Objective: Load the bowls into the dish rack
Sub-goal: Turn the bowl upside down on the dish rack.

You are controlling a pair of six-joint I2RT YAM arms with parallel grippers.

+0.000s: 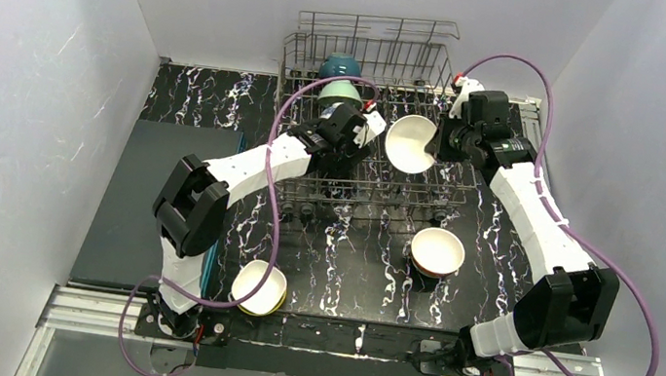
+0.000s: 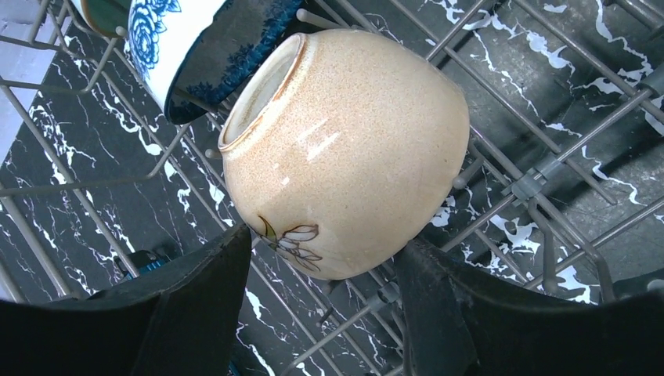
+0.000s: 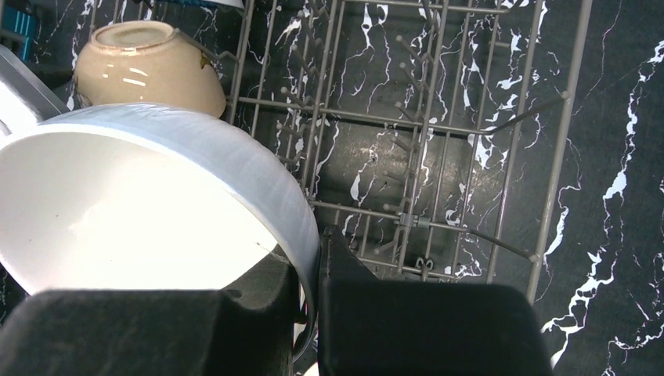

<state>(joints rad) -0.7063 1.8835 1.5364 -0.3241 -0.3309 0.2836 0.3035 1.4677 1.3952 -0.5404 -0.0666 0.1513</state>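
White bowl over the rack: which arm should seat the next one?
Right. Its hand is clamped on the white bowl's rim, above open tines in the dish rack. The left hand is open around the tan bowl lying in the rack.

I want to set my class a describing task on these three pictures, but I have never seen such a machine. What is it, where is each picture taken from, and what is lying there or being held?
Two robot arms are bolted at the near edge of a dark marbled table. The wide picture looks down from above and behind them; the other two come from cameras on each wrist.

The wire dish rack stands at the far side. The right gripper pinches the rim of a white bowl above the rack. The left gripper is open, its fingers either side of a tan bowl lying tilted on the rack's wires. Teal and mint bowls stand further back. A cream-lined bowl and a yellow bowl wait on the table.
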